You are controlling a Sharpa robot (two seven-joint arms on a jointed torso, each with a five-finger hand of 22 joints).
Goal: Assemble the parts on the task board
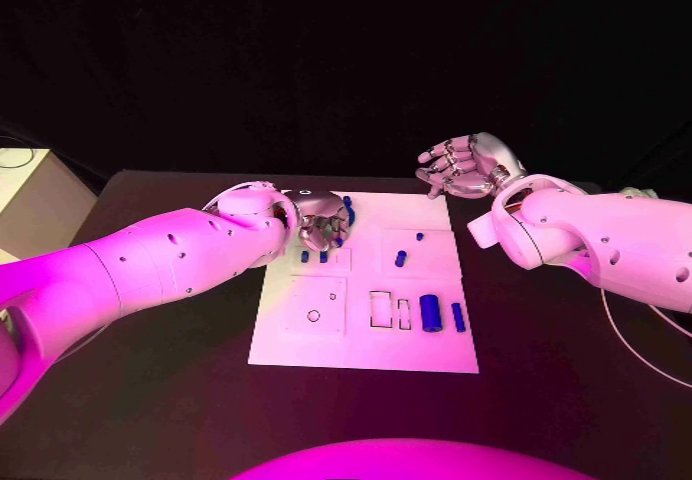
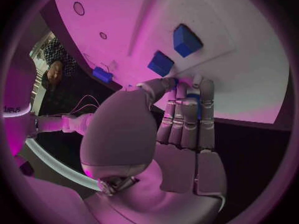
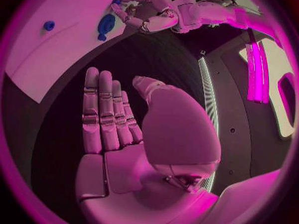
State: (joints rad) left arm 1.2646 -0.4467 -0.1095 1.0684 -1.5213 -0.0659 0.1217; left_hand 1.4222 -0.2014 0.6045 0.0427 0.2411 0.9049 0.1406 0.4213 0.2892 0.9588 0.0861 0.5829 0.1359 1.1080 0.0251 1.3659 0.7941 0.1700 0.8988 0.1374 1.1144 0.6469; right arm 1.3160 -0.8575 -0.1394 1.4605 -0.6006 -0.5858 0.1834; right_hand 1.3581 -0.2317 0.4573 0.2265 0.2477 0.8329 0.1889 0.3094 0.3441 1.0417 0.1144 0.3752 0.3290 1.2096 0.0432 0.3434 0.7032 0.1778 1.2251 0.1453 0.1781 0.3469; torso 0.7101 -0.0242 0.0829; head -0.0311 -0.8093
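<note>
The black worktop (image 1: 159, 400) carries the white board (image 1: 368, 345) in its middle. The left arm reaches in over the board's far left corner, and the left hand (image 1: 323, 226) hangs there with its fingers drawn together, tips down on a blue part (image 2: 194, 104). In the left wrist view that part shows between the fingertips, so I judge it pinched, though most of it is hidden. The right hand (image 1: 464, 166) hovers off the board's far right corner, above the worktop, fingers apart and loosely curled, holding nothing.

Of the loose parts, the biggest is a blue cylinder (image 1: 430, 307) lying near the board's near right side, with a thinner blue rod (image 1: 459, 317) just beside it. Two small blue pegs (image 1: 402, 257) sit further back in the right-hand panel. Two blue blocks (image 2: 187, 40) stand just beyond the left hand's fingertips.

These pieces look like hard, light plastic: stiff, smooth and probably slippery. The round ones would roll if nudged. A fingertip pinch across the middle, on opposite sides, seems the safest hold.
</note>
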